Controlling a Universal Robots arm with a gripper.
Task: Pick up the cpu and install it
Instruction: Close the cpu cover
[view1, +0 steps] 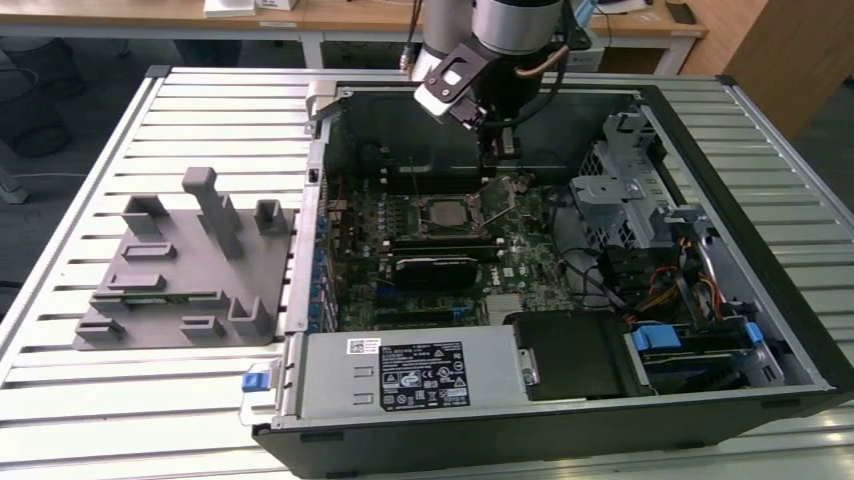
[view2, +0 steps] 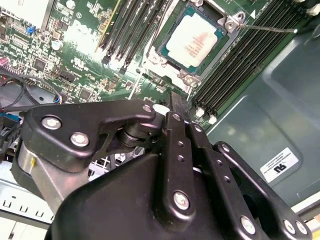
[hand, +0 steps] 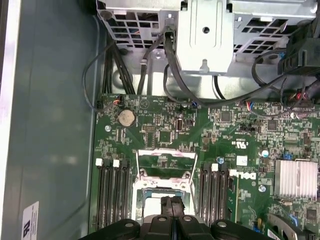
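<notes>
cpu (view2: 192, 42) is seen seated in the socket frame (view2: 159, 64), so placement is judged done. the tool (hand: 172, 204) is held over it, fingers pressed together, nothing gripped. load plate (hand: 165, 151) lies open, and clearance from it is called for.

Fixture (view1: 180, 270) stands on the table (view1: 200, 100), toward its edge at the exterior view's left, just beside the open case (view1: 787, 330). The case covers the table's middle and the exterior view's right. Motherboard (view1: 521, 260) lies flat in the case. Power supply (view1: 407, 375) runs along the case's near wall; drive cage (view1: 627, 190) sits by its wall at the exterior view's right. Cpu (view2: 196, 41) sits in the socket (hand: 150, 197), with memory slots (hand: 112, 190) flanking both sides. My gripper (view1: 501, 150) hangs over the socket's far side.
</notes>
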